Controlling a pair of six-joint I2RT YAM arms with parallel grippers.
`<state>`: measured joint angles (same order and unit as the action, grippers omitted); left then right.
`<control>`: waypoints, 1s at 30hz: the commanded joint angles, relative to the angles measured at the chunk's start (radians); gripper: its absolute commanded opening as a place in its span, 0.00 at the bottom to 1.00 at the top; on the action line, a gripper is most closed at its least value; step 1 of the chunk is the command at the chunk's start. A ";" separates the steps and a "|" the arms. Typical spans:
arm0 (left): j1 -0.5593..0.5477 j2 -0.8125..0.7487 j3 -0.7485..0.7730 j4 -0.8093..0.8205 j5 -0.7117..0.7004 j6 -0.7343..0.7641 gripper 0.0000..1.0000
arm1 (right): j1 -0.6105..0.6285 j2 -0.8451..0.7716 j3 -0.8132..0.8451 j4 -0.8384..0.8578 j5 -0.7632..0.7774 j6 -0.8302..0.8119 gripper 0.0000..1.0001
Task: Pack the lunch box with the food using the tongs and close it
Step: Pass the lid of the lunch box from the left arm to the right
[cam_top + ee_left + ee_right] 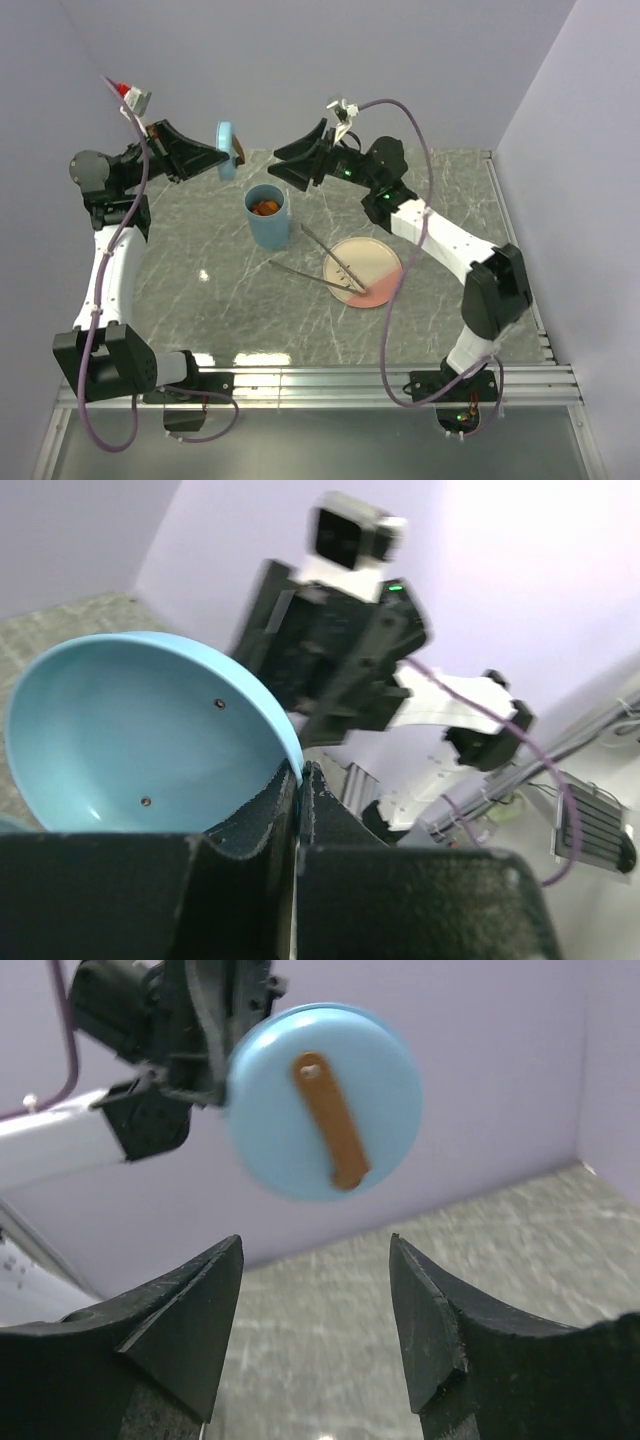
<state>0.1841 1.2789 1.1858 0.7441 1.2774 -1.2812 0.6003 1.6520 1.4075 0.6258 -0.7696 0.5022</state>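
Two hands meet in mid-air above the bench [200,230]. The left hand [300,772] is clamped tight on the rim of a round light-blue lid [270,1110], holding it up on edge well clear of the surface. From the left wrist view the lid's hollow underside faces the camera, and the pinched fingers close over its lower right edge.

The right hand [315,1245] hangs opposite with its fingers spread wide and nothing between them. It is level with the lid and aimed at its top face, where a brown strap handle [330,1125] runs slantwise across the middle. The right hand and the lid are near each other but apart.

Below the gap between the two hands, the lunch box [268,232], a tall light-blue cylinder, stands upright and uncovered on the grey marbled bench. Food [266,208] shows inside it as an orange-brown heap near the top; the separate pieces cannot be told apart from above.

Right of the lunch box, the silver tongs [322,247] lie flat, their joined end resting on a pink plate [385,270] and their two thin arms fanning out leftward across the bench towards the box.
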 commanded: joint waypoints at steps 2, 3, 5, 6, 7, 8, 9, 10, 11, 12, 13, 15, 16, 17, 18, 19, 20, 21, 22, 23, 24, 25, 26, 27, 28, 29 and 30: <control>-0.064 -0.038 0.113 0.073 -0.029 -0.069 0.00 | 0.022 0.098 0.091 0.385 -0.005 0.214 0.67; -0.074 -0.036 0.127 0.075 -0.023 -0.064 0.00 | 0.027 0.109 0.100 0.411 -0.005 0.226 0.67; -0.095 -0.035 0.150 0.093 -0.003 -0.072 0.00 | 0.030 0.129 0.108 0.485 0.000 0.239 0.66; -0.100 -0.036 0.155 0.100 0.005 -0.076 0.00 | 0.030 0.130 0.107 0.511 -0.005 0.234 0.66; -0.107 -0.035 0.158 0.103 0.011 -0.081 0.00 | 0.030 0.126 0.102 0.547 -0.004 0.204 0.66; -0.112 -0.038 0.161 0.110 0.019 -0.081 0.00 | 0.032 0.118 0.087 0.554 0.004 0.184 0.66; -0.117 -0.039 0.161 0.109 0.022 -0.081 0.00 | 0.035 0.098 0.079 0.561 -0.002 0.159 0.66; -0.123 -0.046 0.159 0.112 0.023 -0.081 0.00 | 0.048 0.085 0.067 0.575 -0.002 0.081 0.65; -0.129 -0.049 0.158 0.118 0.031 -0.081 0.00 | 0.055 0.050 0.033 0.569 0.010 0.035 0.65; -0.132 -0.049 0.158 0.118 0.034 -0.081 0.00 | 0.064 0.034 0.018 0.562 0.018 -0.012 0.65; -0.141 -0.047 0.158 0.120 0.036 -0.081 0.00 | 0.079 0.014 -0.007 0.565 0.018 -0.090 0.65; -0.150 -0.046 0.159 0.126 0.043 -0.083 0.00 | 0.092 0.006 -0.018 0.565 0.015 -0.140 0.65; -0.153 -0.038 0.166 0.130 0.045 -0.092 0.00 | 0.095 0.006 -0.018 0.557 0.003 -0.160 0.64; -0.156 -0.035 0.170 0.135 0.045 -0.095 0.00 | 0.098 0.014 -0.013 0.554 -0.002 -0.162 0.63; -0.159 -0.032 0.175 0.149 0.048 -0.098 0.00 | 0.098 0.017 -0.010 0.548 -0.005 -0.162 0.63; -0.160 -0.026 0.179 0.156 0.050 -0.110 0.00 | 0.098 0.022 -0.010 0.548 -0.005 -0.163 0.63; -0.161 -0.023 0.181 0.164 0.051 -0.115 0.00 | 0.098 0.026 -0.012 0.548 -0.004 -0.165 0.63; -0.163 -0.021 0.182 0.169 0.053 -0.116 0.00 | 0.098 0.026 -0.012 0.546 -0.002 -0.168 0.62; -0.164 -0.021 0.182 0.172 0.053 -0.118 0.00 | 0.101 0.031 -0.008 0.537 0.001 -0.168 0.61; -0.166 -0.021 0.181 0.170 0.054 -0.119 0.00 | 0.099 0.035 -0.008 0.532 0.012 -0.168 0.61; -0.167 -0.023 0.181 0.170 0.053 -0.119 0.00 | 0.099 0.037 -0.008 0.528 0.016 -0.166 0.61; -0.172 -0.023 0.181 0.170 0.054 -0.119 0.00 | 0.099 0.040 -0.016 0.529 0.024 -0.165 0.61; -0.173 -0.024 0.182 0.169 0.056 -0.119 0.00 | 0.099 0.040 -0.019 0.531 0.030 -0.166 0.61; -0.175 -0.024 0.184 0.166 0.059 -0.118 0.00 | 0.098 0.040 -0.022 0.537 0.032 -0.169 0.61; -0.178 -0.023 0.186 0.163 0.062 -0.115 0.00 | 0.099 0.042 -0.025 0.540 0.035 -0.169 0.61; -0.178 -0.023 0.186 0.161 0.065 -0.115 0.00 | 0.099 0.043 -0.027 0.543 0.035 -0.168 0.61; -0.178 -0.024 0.186 0.161 0.065 -0.113 0.00 | 0.101 0.045 -0.025 0.543 0.032 -0.168 0.61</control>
<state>0.0124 1.2613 1.3304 0.8642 1.3323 -1.3830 0.6941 1.6958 1.3830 1.1217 -0.7559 0.3576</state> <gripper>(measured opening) 0.059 0.609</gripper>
